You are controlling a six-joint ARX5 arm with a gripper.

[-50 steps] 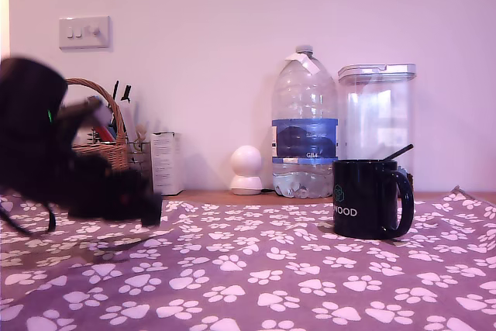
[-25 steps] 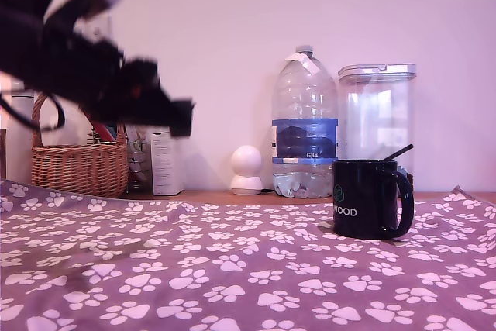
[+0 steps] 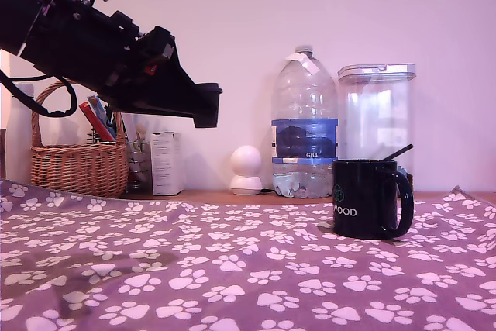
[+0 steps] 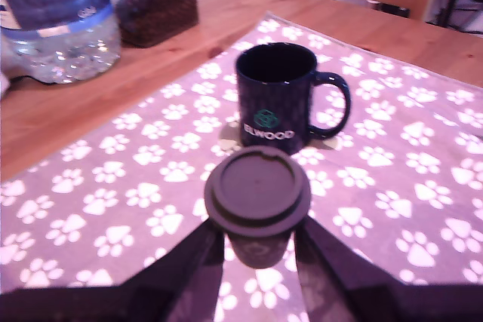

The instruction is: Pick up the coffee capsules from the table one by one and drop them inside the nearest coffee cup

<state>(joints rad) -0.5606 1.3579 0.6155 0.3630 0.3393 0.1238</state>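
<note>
Your tool (image 4: 258, 258) is clamped on the coffee capsule (image 4: 257, 200) (flat rim facing the wrist camera); it hangs above the desk (image 3: 232, 269), short of the coffee cup (image 4: 281, 96).

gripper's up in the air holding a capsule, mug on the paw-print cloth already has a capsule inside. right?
Not quite. The wrist view shows the coffee cup on the paw-print cloth with no capsule visible inside. The rest holds: the gripper is raised and shut on the capsule.
</note>
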